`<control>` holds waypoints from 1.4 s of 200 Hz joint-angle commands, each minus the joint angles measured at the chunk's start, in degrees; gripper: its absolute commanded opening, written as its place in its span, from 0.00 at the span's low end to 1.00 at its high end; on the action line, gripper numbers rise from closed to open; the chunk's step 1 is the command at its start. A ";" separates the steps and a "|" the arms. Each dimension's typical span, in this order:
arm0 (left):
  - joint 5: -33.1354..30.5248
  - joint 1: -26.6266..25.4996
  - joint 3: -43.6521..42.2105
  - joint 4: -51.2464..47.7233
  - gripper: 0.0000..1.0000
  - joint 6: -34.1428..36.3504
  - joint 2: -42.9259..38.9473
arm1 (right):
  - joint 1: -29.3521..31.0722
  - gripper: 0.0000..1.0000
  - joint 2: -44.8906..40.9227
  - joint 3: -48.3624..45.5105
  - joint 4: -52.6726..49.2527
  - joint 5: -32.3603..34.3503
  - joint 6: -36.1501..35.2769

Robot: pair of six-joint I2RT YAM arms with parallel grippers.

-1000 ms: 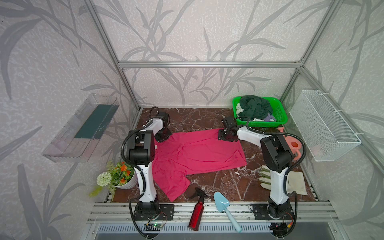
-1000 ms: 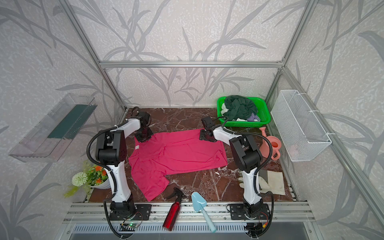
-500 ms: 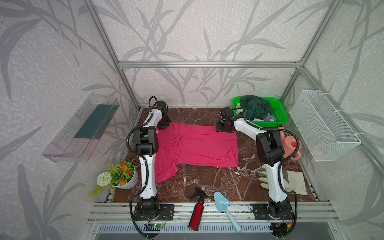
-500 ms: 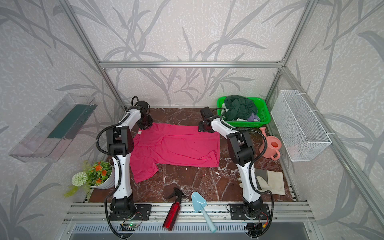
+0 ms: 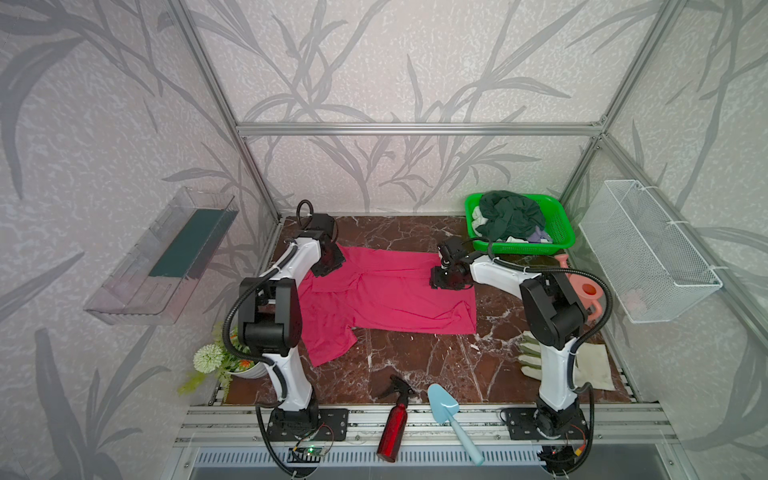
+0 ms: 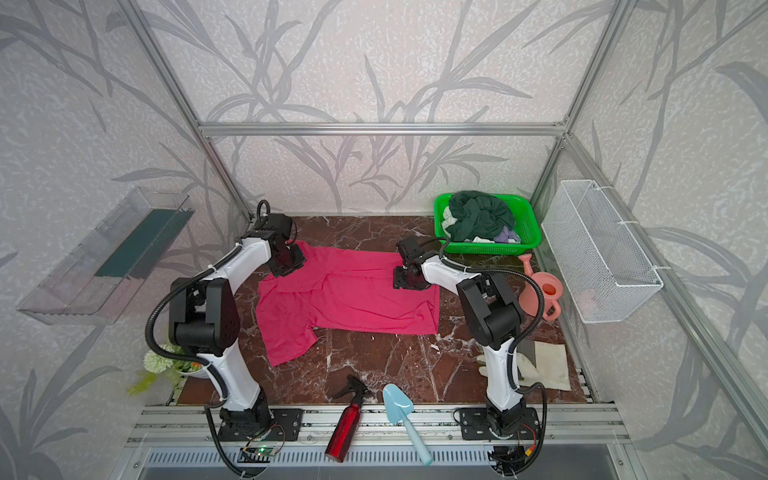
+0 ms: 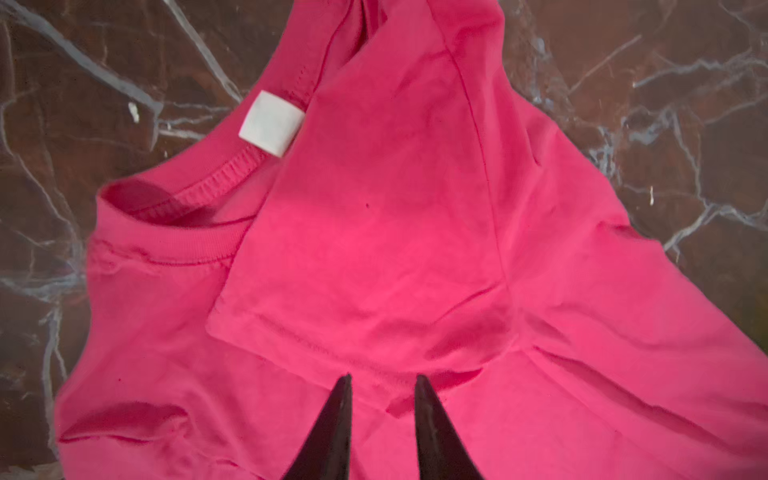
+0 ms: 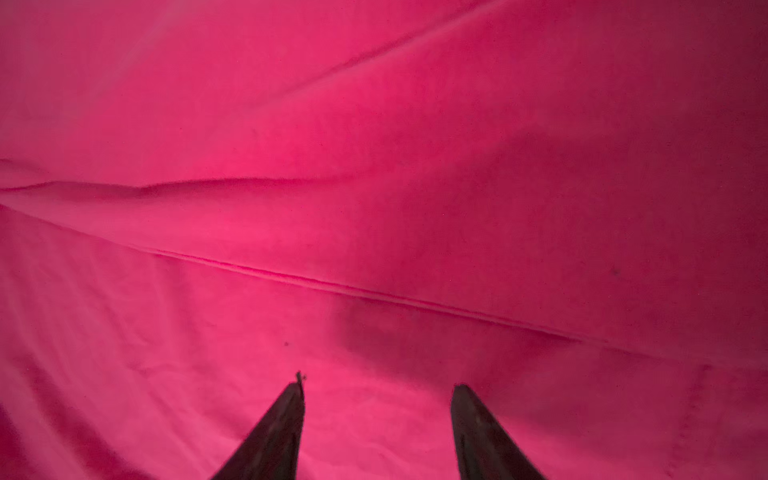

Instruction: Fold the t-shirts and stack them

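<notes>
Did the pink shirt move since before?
Yes. The pink t-shirt slid toward the back wall, so its sleeve now lies farther from the red spray bottle.

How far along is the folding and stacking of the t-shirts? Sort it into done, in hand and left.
Done: one sleeve lies folded onto the pink t-shirt.
In hand: the left gripper and right gripper are over that shirt, jaws apart, gripping nothing.
Left: the other sleeve sticks out, no stack exists, and the dark green t-shirt sits crumpled in the green basket.
</notes>
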 commanded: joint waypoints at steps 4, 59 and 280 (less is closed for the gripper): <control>0.84 -2.03 -7.58 1.59 0.29 -0.75 -7.28 | -1.48 0.58 2.35 0.80 1.68 -0.83 1.07; 2.58 -3.58 -22.27 -1.39 0.31 -2.46 -20.64 | -4.55 0.58 9.02 9.00 -3.13 0.20 -2.28; -1.89 -13.80 -48.38 -11.69 0.30 -20.80 -42.05 | -7.74 0.59 -28.65 -23.80 -5.44 4.64 0.35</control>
